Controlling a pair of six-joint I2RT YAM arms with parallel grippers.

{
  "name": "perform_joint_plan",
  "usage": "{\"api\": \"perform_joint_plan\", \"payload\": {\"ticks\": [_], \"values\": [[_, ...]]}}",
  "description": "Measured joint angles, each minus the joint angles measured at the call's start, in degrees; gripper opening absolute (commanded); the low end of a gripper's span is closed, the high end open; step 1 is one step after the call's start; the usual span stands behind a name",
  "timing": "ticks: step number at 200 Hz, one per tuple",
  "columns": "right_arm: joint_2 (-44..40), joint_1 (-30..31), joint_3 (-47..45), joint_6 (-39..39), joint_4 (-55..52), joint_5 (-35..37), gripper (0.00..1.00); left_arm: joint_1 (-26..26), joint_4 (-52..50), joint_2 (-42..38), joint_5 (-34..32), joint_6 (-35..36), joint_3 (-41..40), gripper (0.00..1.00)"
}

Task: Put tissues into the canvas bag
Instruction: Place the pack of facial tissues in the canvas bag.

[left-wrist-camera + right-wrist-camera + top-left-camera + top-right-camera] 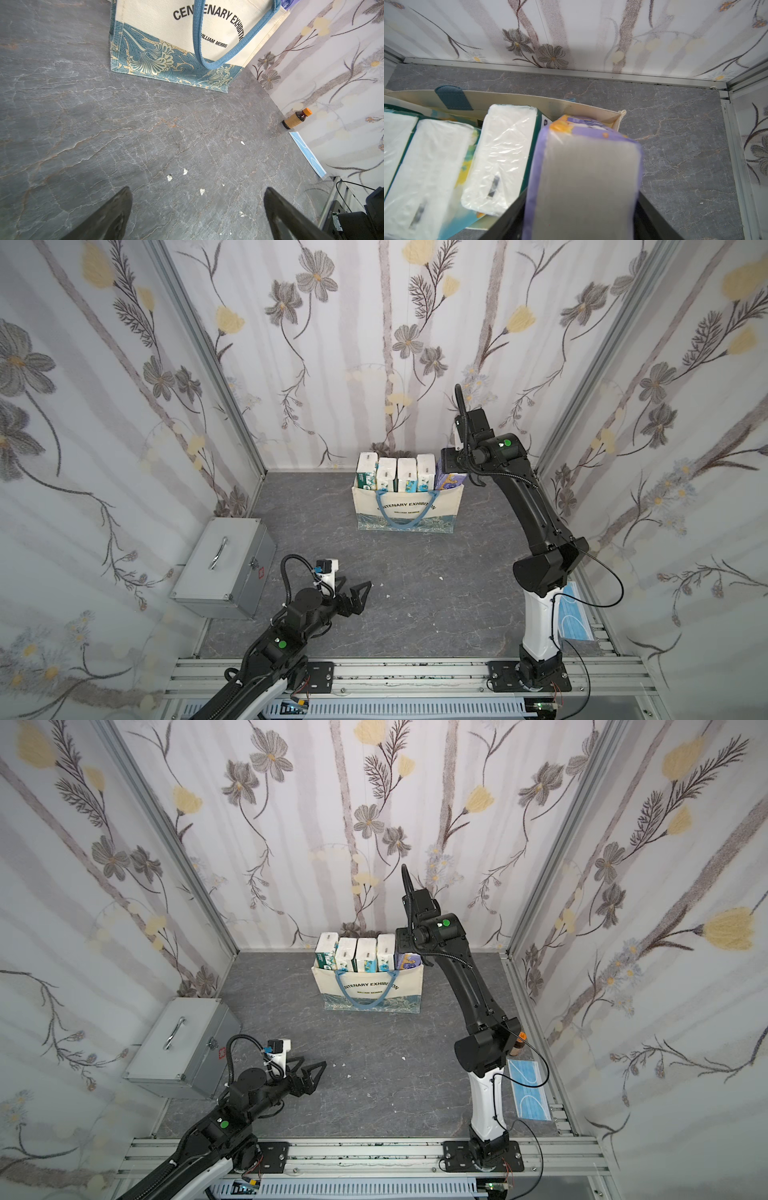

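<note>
Nearest, along the bottom edge in both top views: rail (pixel 415 672) carrying both arm bases.

Lower left, just above it: left gripper (pixel 353 587) (pixel 309 1067). Spread wide, empty, hovering over grey floor (pixel 415 572). Same in the left wrist view: two dark fingers (pixel 116 207) far apart at the bottom of the frame, white crumbs (pixel 169 177) on the floor between and beyond them.

Left edge of the floor: metal case (pixel 224 568), lid shut, handle up.

Centre, near the back wall: bag (pixel 399 510) (pixel 365 990), upright, blue handle drooping over the lettering. Inside, sticking up past the rim: four white-and-green packs (pixel 395 475) upright in a row, side by side.

At the frame-right end of that row: lavender pack (pixel 451 480) (pixel 409 960), partly down in the bag's corner, leaning against the neighbouring pack.

Directly over it: right gripper (pixel 583 191), pointing down. In the right wrist view, lavender pack blurred, filling the gap between both fingers (pixel 508 214). Pinched or let go: cannot tell.

Right edge of the floor: blue mask (pixel 530 1090), brown bottle (pixel 297 118) with orange cap just beyond it.
</note>
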Motion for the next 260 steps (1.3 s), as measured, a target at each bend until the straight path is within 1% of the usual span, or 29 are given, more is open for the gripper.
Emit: {"api": "perform_joint_plan", "payload": {"ticks": [7,79,91,97,105,122,141,164,171,175,189,194,207,216,260], "values": [[0.09,0.00,0.22,0.02,-0.09,-0.63,0.75,0.00,-0.02,0.00,0.00,0.00,0.00,1.00],[0.00,0.17,0.61,0.44,-0.31,-3.82,0.75,0.00,-0.11,-1.14,-0.07,0.02,0.22,1.00],[-0.13,0.17,0.61,0.46,-0.28,-4.31,0.78,0.00,-0.15,-1.27,-0.07,0.02,0.22,1.00],[-0.24,0.17,0.61,0.48,-0.26,-4.33,0.84,0.00,-0.15,-1.27,-0.07,0.02,0.22,1.00],[-0.35,0.17,0.63,0.52,-0.22,-4.37,0.88,0.00,-0.20,-1.27,-0.07,0.02,0.22,1.00],[-0.28,0.04,1.55,0.48,-0.15,-5.66,0.88,0.00,-0.33,-1.40,-0.07,0.02,0.22,1.00],[0.81,-0.26,4.96,1.11,-0.17,-6.99,0.86,0.00,-0.39,-1.73,-0.28,0.02,0.22,1.00],[0.85,-0.50,6.73,1.09,0.17,-7.13,0.78,0.00,-0.42,-1.79,-0.44,0.02,0.22,1.00],[0.63,-0.48,6.73,1.07,0.24,-7.15,0.71,0.00,-0.44,-1.84,-0.44,0.02,0.22,1.00],[0.46,-0.48,6.73,1.09,0.22,-7.17,0.65,0.00,-0.44,-1.88,-0.46,0.02,0.22,1.00],[-0.22,-0.24,6.73,0.96,0.33,-7.43,0.32,0.00,-0.44,-1.90,-0.46,0.02,0.22,1.00],[-0.48,-0.15,6.73,0.87,0.44,-7.58,0.23,0.00,-0.44,-1.90,-0.46,0.02,0.22,1.00],[-1.09,-0.04,6.73,0.85,1.29,-8.41,0.05,0.00,-0.42,-1.90,-0.48,0.02,0.22,1.00],[-1.16,0.09,6.73,0.83,2.08,-8.92,0.02,0.00,-0.44,-1.88,-0.48,0.02,0.22,1.00],[1.75,-0.57,6.73,0.83,3.56,-9.29,0.03,0.00,-0.44,-1.86,-0.46,0.02,0.22,1.00]]}}
